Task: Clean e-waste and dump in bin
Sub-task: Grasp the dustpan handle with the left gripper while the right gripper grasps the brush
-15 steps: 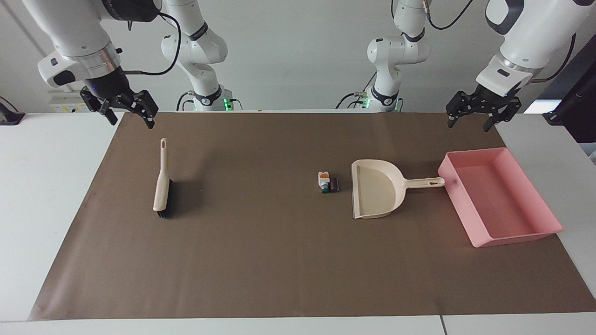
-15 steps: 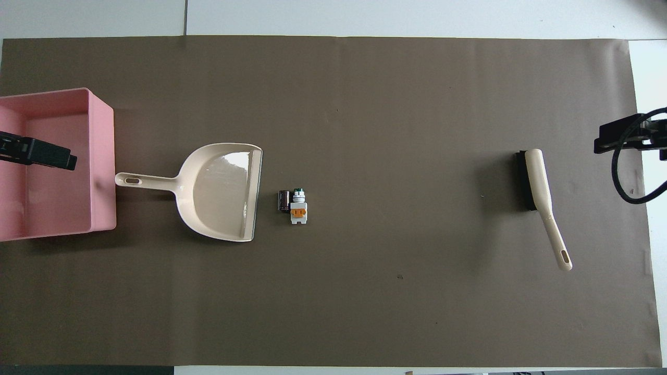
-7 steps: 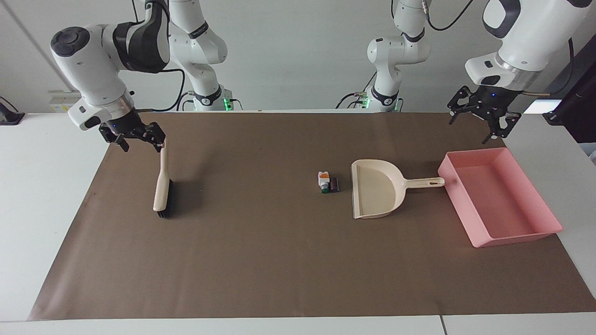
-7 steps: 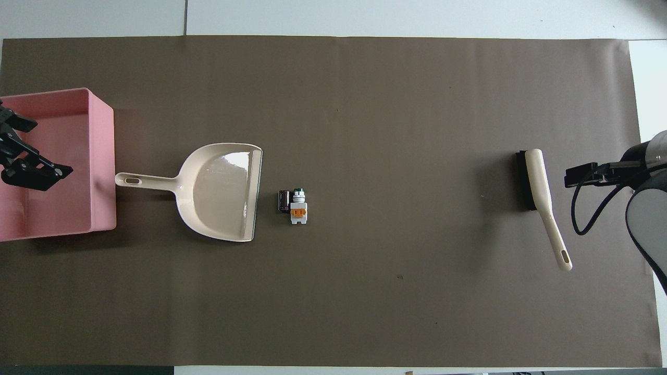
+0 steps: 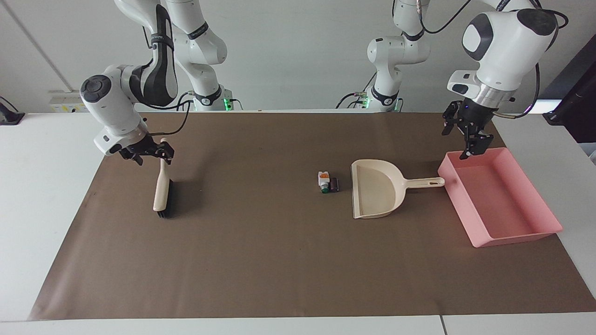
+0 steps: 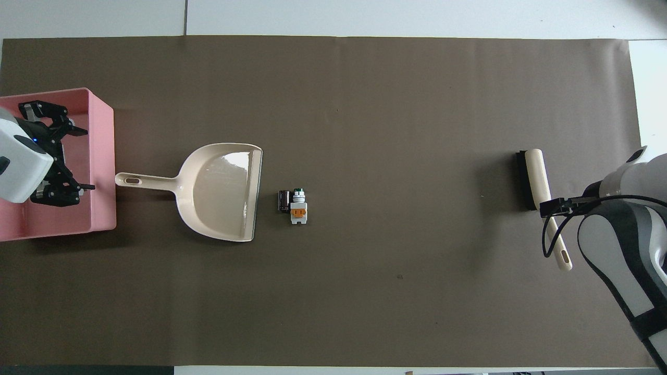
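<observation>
The right gripper (image 5: 149,153), fingers apart, is seen at the brush (image 5: 162,190) handle; contact cannot be judged. The e-waste (image 5: 328,182) lies beside the dustpan (image 5: 375,188) mouth. The left gripper (image 5: 465,135), spread, is held over the bin (image 5: 500,232).

The table (image 5: 42,195) looks like smooth white laminate, mostly covered by a matt brown paper sheet (image 5: 279,260) with a faint crease or two. The dustpan (image 6: 221,190) is cream plastic, pretty glossy, you can see light bouncing off its scoop. The brush (image 5: 161,186) has the same cream plastic on its handle, with dark bristles. The bin (image 5: 500,197) is smooth pink plastic with a soft sheen. Arm shells are glossy white plastic, and each pincer is matt black.
</observation>
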`<action>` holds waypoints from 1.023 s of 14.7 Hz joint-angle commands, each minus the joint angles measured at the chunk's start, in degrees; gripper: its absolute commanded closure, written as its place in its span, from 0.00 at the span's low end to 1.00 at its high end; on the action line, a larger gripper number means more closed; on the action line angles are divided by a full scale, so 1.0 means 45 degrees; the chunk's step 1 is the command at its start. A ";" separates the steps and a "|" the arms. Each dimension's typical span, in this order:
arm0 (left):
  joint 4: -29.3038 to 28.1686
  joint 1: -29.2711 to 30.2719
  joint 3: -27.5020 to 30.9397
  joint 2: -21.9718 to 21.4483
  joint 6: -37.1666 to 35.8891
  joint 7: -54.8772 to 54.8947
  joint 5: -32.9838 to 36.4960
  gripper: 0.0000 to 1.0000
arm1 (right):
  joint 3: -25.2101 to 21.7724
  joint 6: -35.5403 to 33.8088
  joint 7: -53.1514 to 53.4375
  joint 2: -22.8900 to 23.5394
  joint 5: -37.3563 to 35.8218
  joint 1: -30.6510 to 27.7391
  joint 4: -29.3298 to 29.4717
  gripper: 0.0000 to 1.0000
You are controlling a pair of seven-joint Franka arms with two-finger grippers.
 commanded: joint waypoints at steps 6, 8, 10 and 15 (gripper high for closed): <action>-0.1738 -0.0635 -0.0079 0.1131 0.2731 0.0144 0.0997 0.01 | 0.0106 0.1457 -0.1533 -0.0776 0.0349 -0.0466 -0.1810 0.01; -0.1738 -0.0616 -0.0079 0.1796 0.2928 0.0026 0.1365 0.00 | 0.0106 0.1478 -0.1494 -0.0795 0.0368 -0.0466 -0.1986 0.02; -0.1777 -0.0615 -0.0079 0.2208 0.3396 -0.0032 0.1661 0.00 | 0.0106 0.1497 -0.1435 -0.0854 0.0504 -0.0524 -0.2064 0.03; -0.2965 -0.0595 -0.0060 0.2522 0.5033 -0.0654 0.1701 0.00 | 0.0106 0.1478 -0.1493 -0.0737 0.0974 -0.0544 -0.2045 0.11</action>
